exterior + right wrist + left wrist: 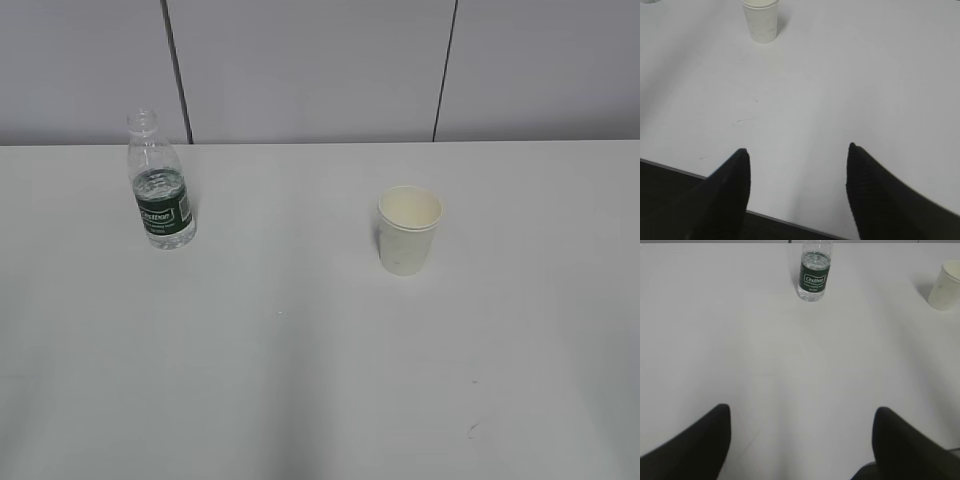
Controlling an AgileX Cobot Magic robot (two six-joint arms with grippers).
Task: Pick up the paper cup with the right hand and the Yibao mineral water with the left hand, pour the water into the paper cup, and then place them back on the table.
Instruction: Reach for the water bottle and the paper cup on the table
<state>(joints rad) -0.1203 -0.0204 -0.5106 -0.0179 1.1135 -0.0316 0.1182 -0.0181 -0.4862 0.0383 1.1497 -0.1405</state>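
The Yibao mineral water (160,190) stands upright and capless at the back left of the white table (300,380), its dark green label (814,279) facing my left wrist camera. The white paper cup (409,230) stands upright to the right of centre, and shows again as the cup (760,19) far ahead of my right gripper. My left gripper (802,412) is open with only bare table between its fingers, well short of the bottle (814,267). My right gripper (796,150) is open and empty over the table's near edge. Neither arm appears in the exterior view.
The cup (946,285) also sits at the right edge of the left wrist view. The table's front edge (690,172) runs under my right gripper, with dark floor below it. A grey panelled wall (320,70) stands behind the table.
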